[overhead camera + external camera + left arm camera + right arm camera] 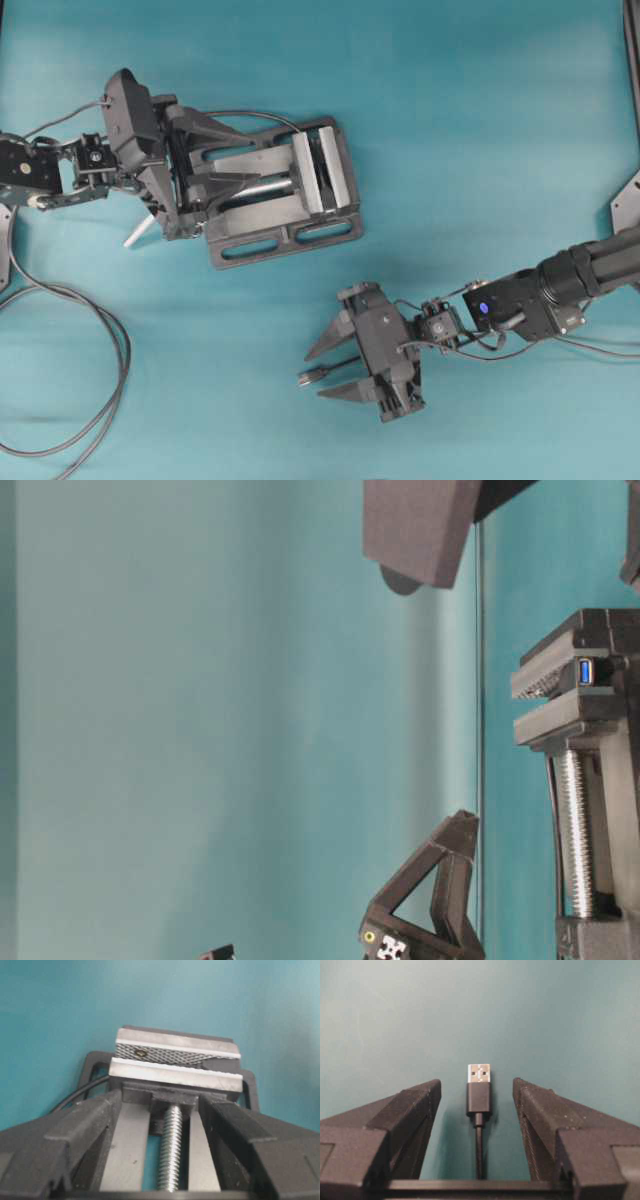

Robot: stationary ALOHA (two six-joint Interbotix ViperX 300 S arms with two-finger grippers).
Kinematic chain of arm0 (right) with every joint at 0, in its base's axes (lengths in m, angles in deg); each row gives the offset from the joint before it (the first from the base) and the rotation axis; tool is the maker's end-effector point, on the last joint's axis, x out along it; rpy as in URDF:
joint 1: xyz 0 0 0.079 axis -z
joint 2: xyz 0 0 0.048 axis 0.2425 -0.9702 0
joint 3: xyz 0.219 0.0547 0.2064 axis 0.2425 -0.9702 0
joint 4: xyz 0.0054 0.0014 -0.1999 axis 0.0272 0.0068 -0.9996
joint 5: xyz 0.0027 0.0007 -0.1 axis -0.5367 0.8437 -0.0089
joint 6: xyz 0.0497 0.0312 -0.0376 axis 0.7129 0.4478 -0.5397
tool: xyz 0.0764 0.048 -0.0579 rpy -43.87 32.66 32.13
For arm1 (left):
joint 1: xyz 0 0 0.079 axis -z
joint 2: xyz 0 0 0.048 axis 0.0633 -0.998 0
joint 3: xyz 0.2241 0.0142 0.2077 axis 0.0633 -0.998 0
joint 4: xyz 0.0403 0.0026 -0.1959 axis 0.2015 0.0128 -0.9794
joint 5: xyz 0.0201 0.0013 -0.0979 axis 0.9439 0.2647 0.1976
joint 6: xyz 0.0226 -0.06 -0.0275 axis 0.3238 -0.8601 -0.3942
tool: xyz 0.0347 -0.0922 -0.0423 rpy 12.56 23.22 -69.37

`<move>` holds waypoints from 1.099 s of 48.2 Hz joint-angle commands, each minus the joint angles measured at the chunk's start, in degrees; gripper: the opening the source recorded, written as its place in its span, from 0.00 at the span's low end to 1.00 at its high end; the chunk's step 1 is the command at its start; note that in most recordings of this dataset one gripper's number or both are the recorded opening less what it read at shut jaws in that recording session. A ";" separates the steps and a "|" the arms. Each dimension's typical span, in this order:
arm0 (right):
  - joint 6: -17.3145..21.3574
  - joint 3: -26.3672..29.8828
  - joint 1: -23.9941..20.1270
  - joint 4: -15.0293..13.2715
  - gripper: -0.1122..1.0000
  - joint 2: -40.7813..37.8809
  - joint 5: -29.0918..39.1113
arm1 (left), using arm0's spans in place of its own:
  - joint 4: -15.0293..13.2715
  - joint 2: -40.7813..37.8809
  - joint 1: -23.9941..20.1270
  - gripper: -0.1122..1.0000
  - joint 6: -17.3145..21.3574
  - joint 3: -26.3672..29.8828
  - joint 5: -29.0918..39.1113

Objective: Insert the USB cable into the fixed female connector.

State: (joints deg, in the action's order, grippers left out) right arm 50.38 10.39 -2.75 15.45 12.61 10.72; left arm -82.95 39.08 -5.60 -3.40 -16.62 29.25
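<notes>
Right claw [477, 1125]: spread wide, gripping nothing; its fingers [405, 1110] are flanking the plug [479, 1091] on both sides with clear gaps, hovering low over the counter [570, 1020].
Why so placed: the claw is lining up square with the plug, the cable [479, 1152] running back along its midline, so closing should pinch the plug body by its narrow side edges. That is a judgement.
Plug: lying flat on the counter, silvery tip [479, 1073] pointing away from the wrist; in the overhead view the tip [308, 378] is facing left, between the fingers of the right claw [335, 365].
Left claw [185, 190]: spread, straddling the vise [290, 230] at its screw [170, 1155] end; whether the fingers are pressing the frame cannot be told. It is likely bracing the vise against the push of insertion.
Connector [586, 671]: sitting clamped between the vise's jaws, its blue-tongued opening showing in the table-level view; a thin dark cable [255, 115] is leading away from the vise behind the left arm.
Gap to close: plug and connector are lying well apart, and the plug is not yet lifted.
Counter: plain teal, smooth, matte, evenly lit.
Room: nothing beyond the counter is showing; a thick black robot cable [100, 400] is looping at the overhead view's lower left.
</notes>
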 commanded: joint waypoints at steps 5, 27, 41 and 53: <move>0.00 0.79 0.35 1.76 0.66 0.62 -1.14 | 0.09 1.05 1.14 0.80 -0.26 -0.44 -0.44; 0.09 -0.18 0.35 2.11 0.66 -0.35 -1.05 | 0.09 0.97 1.76 0.80 -0.26 -0.44 -0.44; 0.18 -0.79 0.09 2.20 0.63 -0.35 -1.05 | 0.00 0.97 1.76 0.80 -0.26 -0.35 -0.44; 0.09 -1.14 -0.26 2.11 0.45 -0.35 -0.62 | 0.00 0.97 1.76 0.80 -0.26 -0.18 -0.44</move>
State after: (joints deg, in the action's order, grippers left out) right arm 50.47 9.16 -2.58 17.47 11.55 10.10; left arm -82.95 39.08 -3.93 -3.48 -16.62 29.25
